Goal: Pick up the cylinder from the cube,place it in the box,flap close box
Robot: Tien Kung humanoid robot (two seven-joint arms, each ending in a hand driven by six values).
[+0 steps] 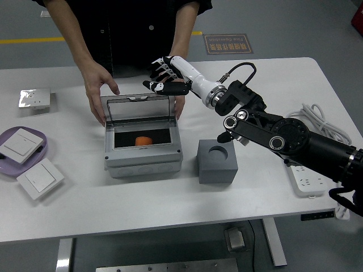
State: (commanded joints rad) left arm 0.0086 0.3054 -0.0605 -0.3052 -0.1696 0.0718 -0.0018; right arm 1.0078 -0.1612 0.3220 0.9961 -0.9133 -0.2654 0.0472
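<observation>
**Above the open lid, ready to close the box**

Near the far edge of the white tabletop (272, 79), the right robot hand (164, 76) hangs just behind the top rim of the clear hinged lid (137, 109), with its black fingers (159, 86) loosely spread and holding nothing. The left robot hand is not visible.

The small orange cylinder (143, 140) already lies inside the grey plastic box (143, 156), on its dark floor, near the middle. The grey cube (217, 161) stands just beside the box, toward the right edge of the tabletop, and its round hollow on top is empty. So I judge that the placing step is finished and only the closing of the flap remains.

The lid stands almost upright at the back of the box. A person at the far edge keeps one hand (99, 85) at the left rear corner of the box and the other hand (180, 105) at the right rear side, probably to stop the box from sliding when the lid is pushed.

The robot hand is placed behind the lid, I think, so that it can push it forward and down.

No label on the box or the cube can be read. A floor sign (228, 43) behind the tabletop has writing, but it is too small to read.
</observation>
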